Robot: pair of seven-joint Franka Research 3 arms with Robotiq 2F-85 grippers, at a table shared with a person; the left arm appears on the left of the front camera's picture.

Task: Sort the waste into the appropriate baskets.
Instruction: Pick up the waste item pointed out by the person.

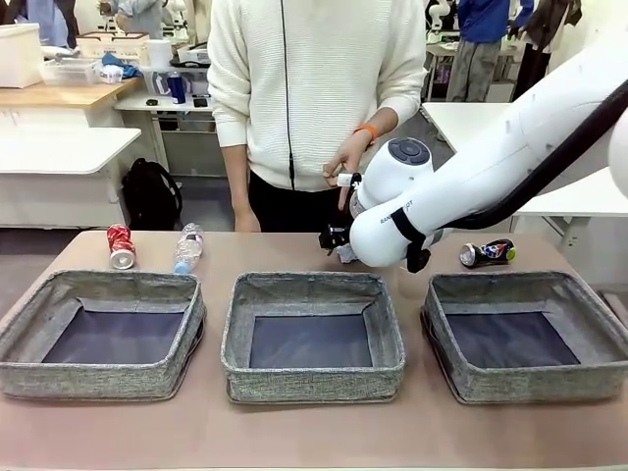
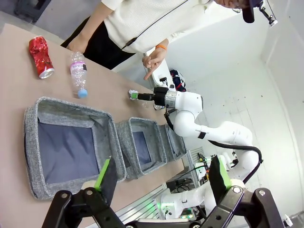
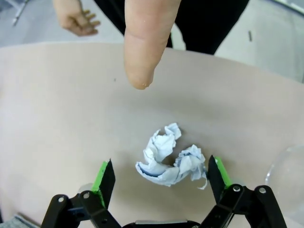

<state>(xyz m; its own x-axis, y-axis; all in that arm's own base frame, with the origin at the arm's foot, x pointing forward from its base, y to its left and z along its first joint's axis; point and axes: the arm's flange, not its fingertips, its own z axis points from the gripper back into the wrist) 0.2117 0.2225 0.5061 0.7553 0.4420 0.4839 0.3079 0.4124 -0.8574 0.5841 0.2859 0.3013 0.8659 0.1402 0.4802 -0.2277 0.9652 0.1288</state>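
Observation:
A crumpled white paper ball (image 3: pixel 171 159) lies on the table between the open fingers of my right gripper (image 3: pixel 161 178), apart from both pads. A person's finger (image 3: pixel 142 47) points down at it. The right gripper (image 1: pixel 337 241) reaches to the table's far middle, behind the middle basket (image 1: pixel 312 385). A red crushed can (image 1: pixel 121 245) and a clear bottle (image 1: pixel 187 247) lie behind the left basket (image 1: pixel 98 381). The dark crushed can (image 1: pixel 488 253) lies behind the right basket (image 1: pixel 530 385). My left gripper (image 2: pixel 161 175) hangs open and high, looking across at the left basket (image 2: pixel 71 107).
A clear cup's rim (image 3: pixel 290 173) shows just right of the right gripper's finger. The person stands at the far edge, the other hand (image 3: pixel 76 19) resting near the table. All three baskets show bare dark bottoms.

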